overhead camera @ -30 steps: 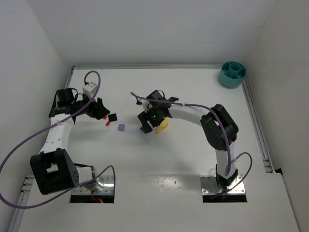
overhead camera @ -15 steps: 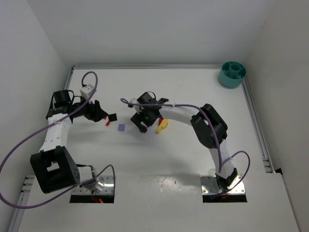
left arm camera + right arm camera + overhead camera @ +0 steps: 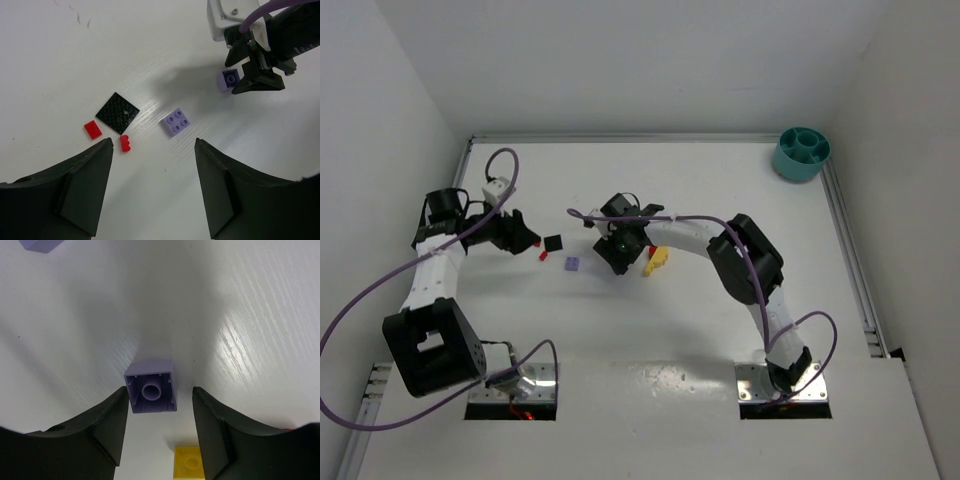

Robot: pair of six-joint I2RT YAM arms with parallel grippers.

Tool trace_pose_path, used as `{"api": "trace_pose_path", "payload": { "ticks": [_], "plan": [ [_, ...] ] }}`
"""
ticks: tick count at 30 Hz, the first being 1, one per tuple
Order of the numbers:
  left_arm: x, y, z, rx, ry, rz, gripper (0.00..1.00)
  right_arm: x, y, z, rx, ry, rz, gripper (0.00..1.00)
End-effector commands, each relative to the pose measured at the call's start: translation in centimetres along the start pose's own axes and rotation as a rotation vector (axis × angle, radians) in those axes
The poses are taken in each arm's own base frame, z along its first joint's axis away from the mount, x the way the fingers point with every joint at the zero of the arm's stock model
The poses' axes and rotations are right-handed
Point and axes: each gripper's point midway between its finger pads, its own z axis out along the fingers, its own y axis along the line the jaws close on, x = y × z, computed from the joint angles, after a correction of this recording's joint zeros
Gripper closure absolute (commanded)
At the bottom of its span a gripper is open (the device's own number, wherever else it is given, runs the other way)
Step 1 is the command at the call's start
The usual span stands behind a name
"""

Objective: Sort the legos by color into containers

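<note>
My right gripper (image 3: 159, 395) is open and low over the table, its jaws on either side of an upside-down purple lego (image 3: 151, 392). The left jaw is right next to it and the right jaw stands apart. A yellow lego (image 3: 190, 462) lies just to the right of it and also shows in the top view (image 3: 657, 260). My left gripper (image 3: 152, 145) is open and empty above a flat purple lego (image 3: 175, 121), a black plate (image 3: 117, 112) and two red legos (image 3: 92, 129) (image 3: 125, 143). The teal bowl (image 3: 801, 152) stands at the far right corner.
In the top view the right gripper (image 3: 617, 252) sits mid-table and the left gripper (image 3: 525, 240) to its left, with the flat purple lego (image 3: 573, 264) and the black plate (image 3: 554, 242) between them. White walls enclose the table. A rail runs along its right edge.
My right gripper has come down a little over the upside-down purple lego. My left gripper has drawn back slightly to the left.
</note>
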Motion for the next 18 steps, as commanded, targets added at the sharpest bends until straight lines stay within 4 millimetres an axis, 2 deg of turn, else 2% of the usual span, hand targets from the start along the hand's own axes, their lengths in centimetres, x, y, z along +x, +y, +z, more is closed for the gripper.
{"api": "trace_pose_path", "payload": {
  "ticks": [1, 3, 6, 8, 10, 12, 14, 15, 18],
  "plan": [
    [-0.2, -0.2, -0.3, 0.027, -0.029, 0.028, 0.28, -2.2, 0.8, -0.4, -0.014, -0.048, -0.037, 0.46],
    [0.1, -0.4, -0.2, 0.038, -0.030, 0.028, 0.28, -2.1, 0.8, -0.3, -0.015, -0.039, -0.035, 0.48],
    [0.1, -0.1, -0.3, 0.029, -0.032, 0.034, 0.28, -2.1, 0.8, -0.3, -0.015, -0.039, -0.045, 0.55],
    [0.0, -0.3, -0.3, 0.038, -0.038, 0.034, 0.28, -2.1, 0.8, -0.3, -0.015, -0.039, -0.045, 0.66],
    [0.0, -0.2, -0.3, 0.038, -0.038, 0.043, 0.28, -2.9, 0.5, -1.1, 0.001, -0.067, -0.057, 0.75],
    [0.4, -0.4, -0.1, 0.054, -0.037, 0.027, 0.28, -3.0, 0.4, -1.6, 0.014, -0.080, -0.059, 0.77],
    [0.3, -0.6, -0.1, 0.061, -0.043, 0.027, 0.28, -4.2, -0.7, -3.5, 0.054, -0.123, -0.051, 0.78],
    [0.3, -0.5, -0.1, 0.061, -0.043, 0.038, 0.28, -3.6, -1.4, -3.9, 0.079, -0.117, -0.040, 0.79],
    [0.3, -1.0, 0.3, 0.080, -0.039, 0.048, 0.28, -4.2, -4.9, -7.5, 0.215, -0.189, -0.017, 0.79]
  ]
}}
